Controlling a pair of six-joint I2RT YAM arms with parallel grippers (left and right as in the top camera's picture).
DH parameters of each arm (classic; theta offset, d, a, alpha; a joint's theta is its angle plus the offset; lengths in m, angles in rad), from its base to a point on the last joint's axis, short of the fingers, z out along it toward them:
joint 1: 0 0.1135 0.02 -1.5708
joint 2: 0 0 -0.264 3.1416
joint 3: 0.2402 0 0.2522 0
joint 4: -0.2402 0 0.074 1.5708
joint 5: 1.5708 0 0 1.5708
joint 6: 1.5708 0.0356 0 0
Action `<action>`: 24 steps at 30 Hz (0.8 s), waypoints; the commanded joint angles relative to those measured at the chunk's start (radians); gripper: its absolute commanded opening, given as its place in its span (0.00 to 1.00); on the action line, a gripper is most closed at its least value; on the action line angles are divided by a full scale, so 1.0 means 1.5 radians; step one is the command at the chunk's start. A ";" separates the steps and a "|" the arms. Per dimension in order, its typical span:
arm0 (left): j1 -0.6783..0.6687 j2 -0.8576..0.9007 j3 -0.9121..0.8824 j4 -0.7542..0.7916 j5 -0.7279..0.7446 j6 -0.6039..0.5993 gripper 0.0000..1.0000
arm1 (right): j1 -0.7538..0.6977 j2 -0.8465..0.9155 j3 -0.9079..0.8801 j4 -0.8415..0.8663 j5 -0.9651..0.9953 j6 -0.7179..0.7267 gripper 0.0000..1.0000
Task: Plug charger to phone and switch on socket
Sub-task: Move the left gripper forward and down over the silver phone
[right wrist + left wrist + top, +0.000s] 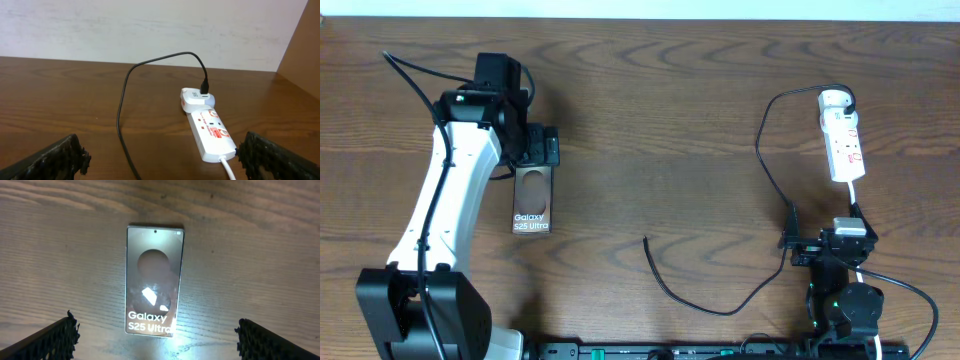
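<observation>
The phone [533, 200] lies flat on the table, its "Galaxy" lettering at the near end; it shows in the left wrist view [154, 281]. My left gripper [535, 150] is open and empty, above the phone, its fingers wide apart [157, 345]. The charger cable [765, 150] runs from a white plug adapter [834, 101] in the socket [845, 145] down to its free tip [646, 240] on the table. My right gripper [825, 248] is open and empty, near the socket's cord end [212, 135].
The socket's white cord [857, 205] runs back toward the right arm. The wooden table's far edge meets a pale wall [150, 25]. Thick black robot cables [910, 295] loop at the right arm's base.
</observation>
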 commanded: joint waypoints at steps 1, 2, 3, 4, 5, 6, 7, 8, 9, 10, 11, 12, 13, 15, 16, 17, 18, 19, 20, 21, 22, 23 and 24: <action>0.004 0.001 -0.023 0.011 -0.002 0.016 0.98 | -0.006 -0.005 -0.001 -0.003 0.001 0.001 0.99; 0.004 0.001 -0.029 0.017 -0.002 0.016 0.98 | -0.006 -0.005 -0.001 -0.003 0.001 0.001 0.99; 0.004 0.001 -0.040 0.027 -0.002 0.016 0.98 | -0.006 -0.005 -0.001 -0.003 0.001 0.001 0.99; 0.004 0.001 -0.044 0.031 -0.002 0.016 0.99 | -0.006 -0.005 -0.001 -0.003 0.001 0.001 0.99; 0.004 0.001 -0.052 0.038 -0.002 0.016 0.98 | -0.006 -0.005 -0.001 -0.003 0.001 0.001 0.99; 0.004 0.001 -0.060 0.047 -0.002 0.016 0.98 | -0.006 -0.005 -0.001 -0.003 0.001 0.001 0.99; 0.004 0.001 -0.067 0.055 -0.002 0.016 0.98 | -0.006 -0.005 -0.001 -0.003 0.001 0.001 0.99; 0.004 0.001 -0.075 0.064 -0.002 0.016 0.98 | -0.006 -0.005 -0.001 -0.003 0.001 0.001 0.99; 0.004 0.001 -0.082 0.072 -0.002 0.016 0.98 | -0.006 -0.005 -0.001 -0.003 0.001 0.001 0.99; 0.004 0.001 -0.090 0.081 -0.002 0.016 0.98 | -0.006 -0.005 -0.001 -0.003 0.001 0.001 0.99; 0.004 0.001 -0.098 0.088 -0.002 0.016 0.98 | -0.006 -0.005 -0.001 -0.003 0.001 0.001 0.99; 0.004 0.001 -0.103 0.092 -0.002 0.016 0.98 | -0.006 -0.005 -0.001 -0.003 0.001 0.001 0.99; 0.004 0.001 -0.111 0.097 -0.002 0.016 0.98 | -0.006 -0.005 -0.001 -0.003 0.001 0.001 0.99; 0.004 0.001 -0.122 0.105 -0.002 0.016 0.98 | -0.006 -0.005 -0.001 -0.003 0.001 0.001 0.99; 0.004 0.001 -0.130 0.112 -0.004 0.016 0.98 | -0.006 -0.005 -0.001 -0.003 0.001 0.001 0.99; 0.004 0.001 -0.137 0.119 -0.004 0.016 0.98 | -0.006 -0.005 -0.001 -0.003 0.001 0.001 0.99; 0.004 0.001 -0.147 0.128 -0.004 0.016 0.98 | -0.006 -0.005 -0.001 -0.003 0.001 0.001 0.99; 0.004 0.001 -0.155 0.136 -0.004 0.016 0.98 | -0.006 -0.005 -0.001 -0.003 0.001 0.001 0.99; 0.004 0.001 -0.162 0.142 -0.004 0.016 0.98 | -0.006 -0.005 -0.001 -0.003 0.001 0.001 0.99; 0.004 0.001 -0.172 0.150 -0.004 0.016 0.98 | -0.006 -0.005 -0.001 -0.003 0.001 0.001 0.99; 0.004 0.001 -0.178 0.155 -0.004 0.016 0.98 | -0.006 -0.005 -0.001 -0.003 0.001 0.001 0.99; 0.004 0.001 -0.189 0.165 -0.004 0.016 0.98 | -0.006 -0.005 -0.001 -0.003 0.001 0.001 0.99; 0.004 0.001 -0.196 0.171 -0.004 0.016 0.98 | -0.006 -0.005 -0.001 -0.003 0.001 0.001 0.99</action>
